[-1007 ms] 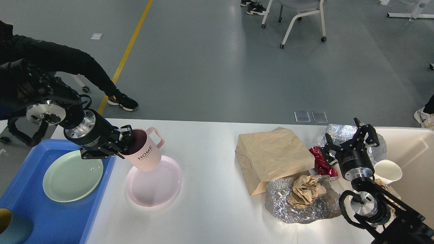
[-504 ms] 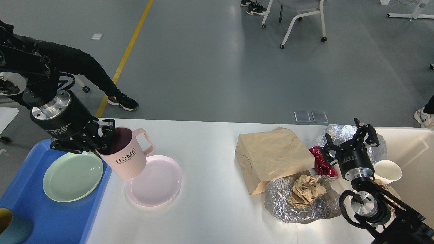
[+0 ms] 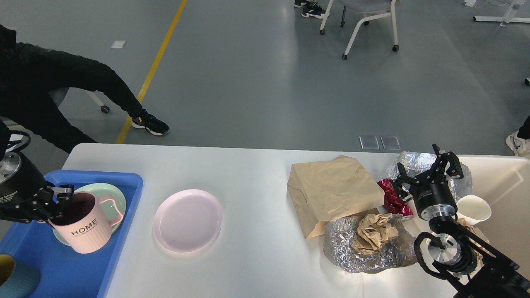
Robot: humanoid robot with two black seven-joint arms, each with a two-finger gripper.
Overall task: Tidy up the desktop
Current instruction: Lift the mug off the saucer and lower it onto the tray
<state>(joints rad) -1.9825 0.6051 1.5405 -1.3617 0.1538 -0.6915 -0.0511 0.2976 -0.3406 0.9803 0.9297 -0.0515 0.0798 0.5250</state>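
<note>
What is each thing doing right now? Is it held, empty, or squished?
Pink mug: held by left gripper, over blue tray.
Pink plate: empty, on desktop.
Right gripper: open, empty.
Paper bag: lying flat.
Brown paper: crumpled, on foil.

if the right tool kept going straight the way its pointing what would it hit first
The right tool points away from the robot, toward the table's far edge. The crumpled foil right beyond its fingertips looks first in line, though the tool's height above it is unclear.
</note>
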